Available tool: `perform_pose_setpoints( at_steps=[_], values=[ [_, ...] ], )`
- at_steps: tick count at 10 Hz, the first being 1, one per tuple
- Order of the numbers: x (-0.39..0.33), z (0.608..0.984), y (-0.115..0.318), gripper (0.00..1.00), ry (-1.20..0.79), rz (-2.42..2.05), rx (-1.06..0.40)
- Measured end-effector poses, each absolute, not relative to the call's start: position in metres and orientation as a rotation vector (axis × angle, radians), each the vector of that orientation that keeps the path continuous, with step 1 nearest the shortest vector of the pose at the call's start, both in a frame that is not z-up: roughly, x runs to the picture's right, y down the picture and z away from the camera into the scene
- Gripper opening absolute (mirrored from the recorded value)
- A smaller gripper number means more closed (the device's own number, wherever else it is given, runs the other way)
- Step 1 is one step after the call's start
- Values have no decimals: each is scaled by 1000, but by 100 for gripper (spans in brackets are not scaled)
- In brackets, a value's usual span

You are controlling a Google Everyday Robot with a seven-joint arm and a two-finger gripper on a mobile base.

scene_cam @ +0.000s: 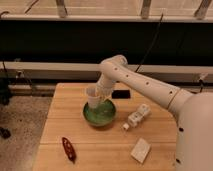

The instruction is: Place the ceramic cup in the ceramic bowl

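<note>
The green ceramic bowl (100,115) sits on the wooden table (55,130), near the middle. The white ceramic cup (93,95) is tilted and held just above the bowl's far left rim. My gripper (101,92) comes down from the white arm and is shut on the cup's right side. The cup's base is over the bowl's inside.
A white bottle (137,117) lies right of the bowl. A white rectangular block (140,150) lies at the front right. A red chili-like object (68,149) lies at the front left. A black flat object (121,94) sits behind the bowl.
</note>
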State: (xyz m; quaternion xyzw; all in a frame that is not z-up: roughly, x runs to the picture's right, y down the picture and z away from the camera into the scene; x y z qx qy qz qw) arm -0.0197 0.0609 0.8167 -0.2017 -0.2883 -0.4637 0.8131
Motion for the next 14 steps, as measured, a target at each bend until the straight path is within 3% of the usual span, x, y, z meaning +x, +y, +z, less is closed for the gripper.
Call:
perform_pose_setpoints(
  at_steps=[7, 10, 14],
  values=[
    [-14, 818, 65, 1, -619, -982, -439],
    [-11, 819, 66, 22, -621, -977, -442],
    [-8, 819, 68, 23, -623, -973, -446]
  ],
)
